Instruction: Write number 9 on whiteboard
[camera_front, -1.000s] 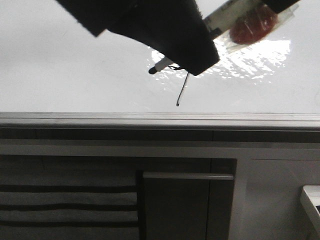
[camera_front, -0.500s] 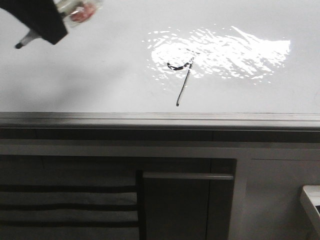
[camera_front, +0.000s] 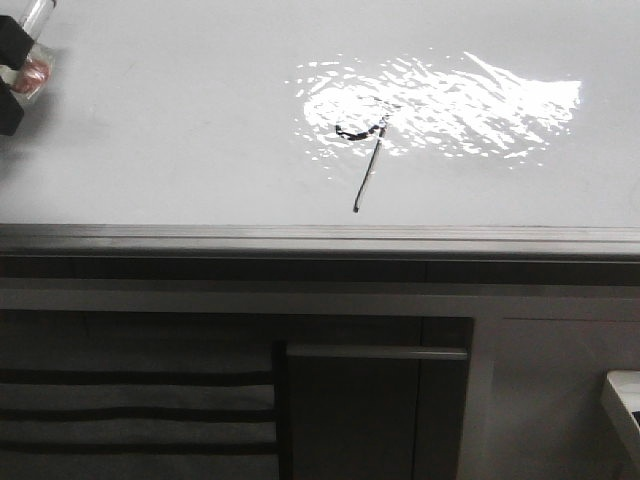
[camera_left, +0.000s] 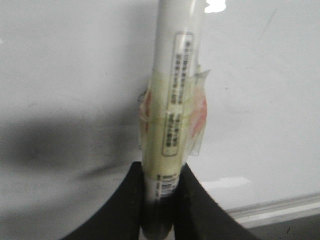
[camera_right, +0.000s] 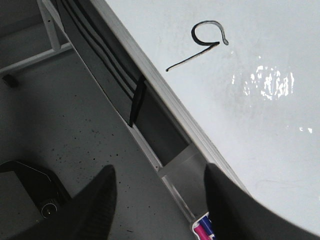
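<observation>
The whiteboard (camera_front: 180, 120) is a glossy white board with a grey edge strip and bright glare. The number 9 (camera_front: 362, 160) is a thin black mark on it, a flat loop with a slanted tail; it also shows in the right wrist view (camera_right: 202, 44). My left gripper (camera_left: 160, 187) is shut on a white marker (camera_left: 175, 95) wrapped in clear tape, above the board. In the front view it sits at the far left edge (camera_front: 15, 80), well left of the 9. My right gripper (camera_right: 160, 195) is open and empty, over the floor beside the board's edge.
Below the board's grey edge strip (camera_front: 320, 240) stand dark cabinet panels (camera_front: 370, 410) with striped slats at the left. A white object (camera_front: 625, 400) sits at the lower right. A pink and blue item (camera_right: 204, 231) lies near my right gripper. The floor (camera_right: 65, 115) is grey and speckled.
My left gripper with the marker has moved from over the 9 far to the left edge of the front view. The whole 9 is now uncovered.
</observation>
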